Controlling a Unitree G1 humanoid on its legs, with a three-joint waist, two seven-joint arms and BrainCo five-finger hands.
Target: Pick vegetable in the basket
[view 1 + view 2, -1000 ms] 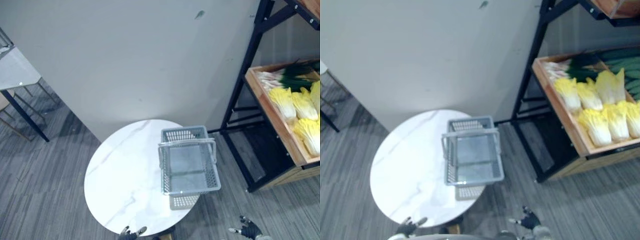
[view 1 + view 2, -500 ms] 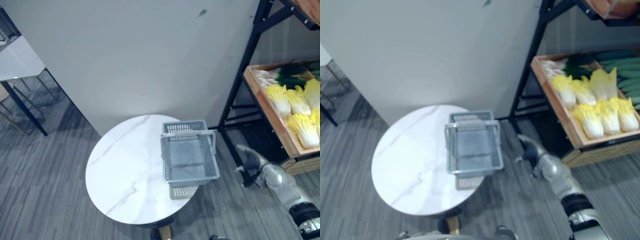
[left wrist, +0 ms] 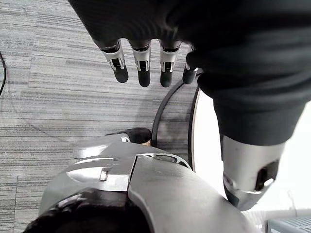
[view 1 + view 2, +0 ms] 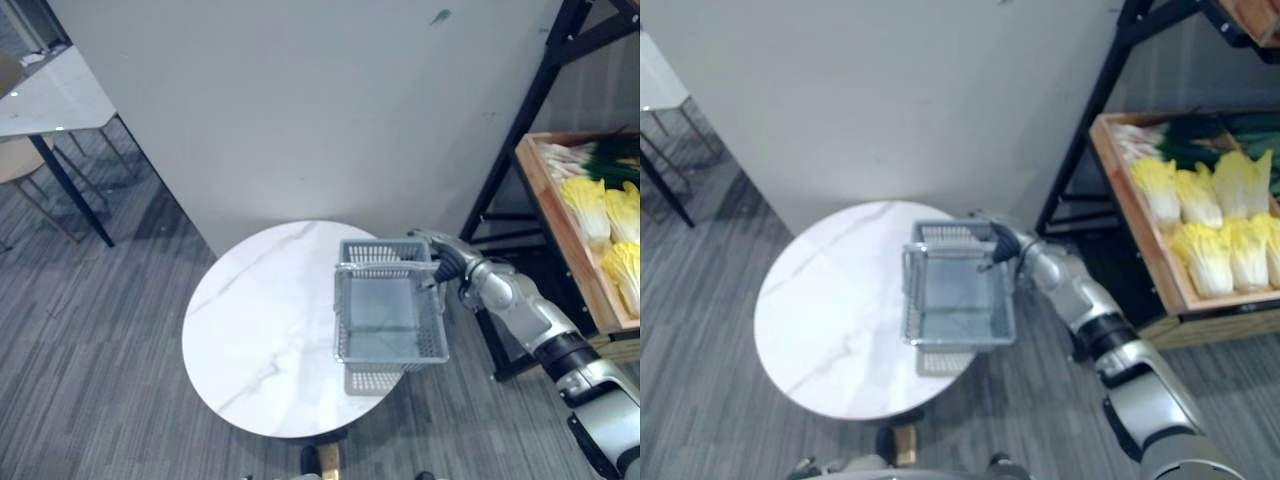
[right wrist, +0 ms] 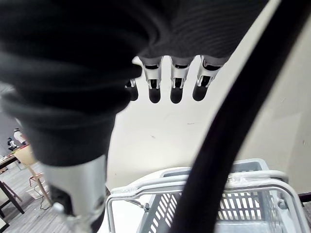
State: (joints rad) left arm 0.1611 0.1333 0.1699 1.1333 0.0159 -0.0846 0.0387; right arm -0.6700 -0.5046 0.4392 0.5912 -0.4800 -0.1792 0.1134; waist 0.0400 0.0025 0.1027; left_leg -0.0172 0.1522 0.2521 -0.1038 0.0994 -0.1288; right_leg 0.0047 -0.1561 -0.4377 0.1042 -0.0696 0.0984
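Observation:
An empty grey plastic basket point(image 4: 390, 357) stands on the right part of a round white marble table point(image 4: 250, 330), its handle point(image 4: 385, 268) raised across the far end. My right hand point(image 4: 441, 258) reaches in from the right and hovers at the handle's right end with straight fingers point(image 5: 171, 83), holding nothing; in the right wrist view the handle point(image 5: 194, 187) sits a little beyond them. Yellow cabbages point(image 4: 1200, 220) and green leeks point(image 4: 600, 155) lie in a wooden crate point(image 4: 556, 235) on the shelf at the right. My left hand point(image 3: 141, 65) hangs relaxed over the floor beside the table edge.
The shelf's black metal frame point(image 4: 512, 165) rises just right of the table, close behind my right forearm. A plain wall runs behind the table. A second table point(image 4: 50, 95) and a chair stand at the far left over grey striped floor.
My right arm has swung up and left from beside the shelf to the basket handle's right end. The camera view has shifted a little; basket and table stayed in place.

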